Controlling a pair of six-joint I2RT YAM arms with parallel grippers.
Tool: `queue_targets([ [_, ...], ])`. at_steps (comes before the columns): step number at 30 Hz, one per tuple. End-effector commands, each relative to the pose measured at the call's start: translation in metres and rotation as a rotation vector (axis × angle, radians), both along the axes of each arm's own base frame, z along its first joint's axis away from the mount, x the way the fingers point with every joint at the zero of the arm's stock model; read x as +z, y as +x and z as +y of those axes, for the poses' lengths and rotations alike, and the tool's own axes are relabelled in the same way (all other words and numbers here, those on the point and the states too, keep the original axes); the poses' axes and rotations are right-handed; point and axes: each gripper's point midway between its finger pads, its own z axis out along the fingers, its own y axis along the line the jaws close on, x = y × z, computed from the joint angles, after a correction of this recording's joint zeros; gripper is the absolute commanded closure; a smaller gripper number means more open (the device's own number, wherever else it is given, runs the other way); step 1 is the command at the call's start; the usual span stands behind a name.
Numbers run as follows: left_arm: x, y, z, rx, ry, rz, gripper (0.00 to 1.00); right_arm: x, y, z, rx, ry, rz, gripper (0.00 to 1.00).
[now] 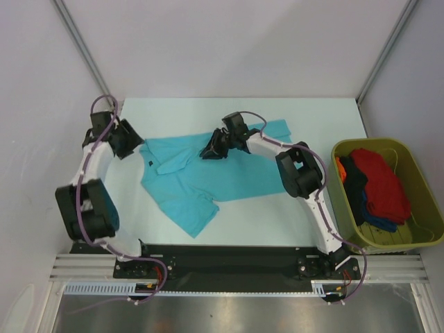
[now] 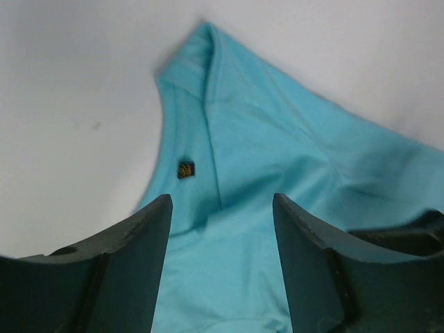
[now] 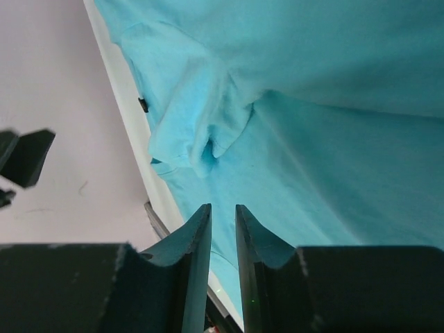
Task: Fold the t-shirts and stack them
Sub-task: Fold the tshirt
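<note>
A turquoise t-shirt [image 1: 229, 173] lies spread on the table, its collar area bunched [image 3: 194, 139], with a small dark label [image 2: 186, 169] near its left edge. My left gripper [image 1: 137, 148] is open and empty at that left edge, well up over the cloth [image 2: 222, 201]. My right gripper [image 1: 207, 151] hovers over the upper middle of the shirt. Its jaws stand a narrow gap apart with nothing between them [image 3: 223, 208]. More shirts lie piled in the tub: red [image 1: 380, 184], dark blue [image 1: 378, 222] and orange [image 1: 340, 166].
The olive-green plastic tub [image 1: 378, 143] stands at the table's right edge. The pale table [image 1: 312, 114] is walled at the back and both sides. A black rail [image 1: 229, 260] with the arm bases runs along the near edge.
</note>
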Motion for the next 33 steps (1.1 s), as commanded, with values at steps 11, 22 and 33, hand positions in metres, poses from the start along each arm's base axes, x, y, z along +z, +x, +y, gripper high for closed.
queue_targets([
  [11,-0.041,-0.085,-0.075,-0.108,-0.203,-0.026,0.34,-0.021,-0.012,0.049,-0.045,0.060,0.010,0.82],
  [22,-0.066,-0.074,-0.068,-0.114,-0.176,0.023,0.37,-0.038,-0.008,0.058,-0.063,0.057,0.030,0.82],
  [33,-0.078,-0.058,-0.062,-0.114,-0.171,0.055,0.37,-0.037,0.004,0.072,-0.103,0.091,0.029,0.77],
])
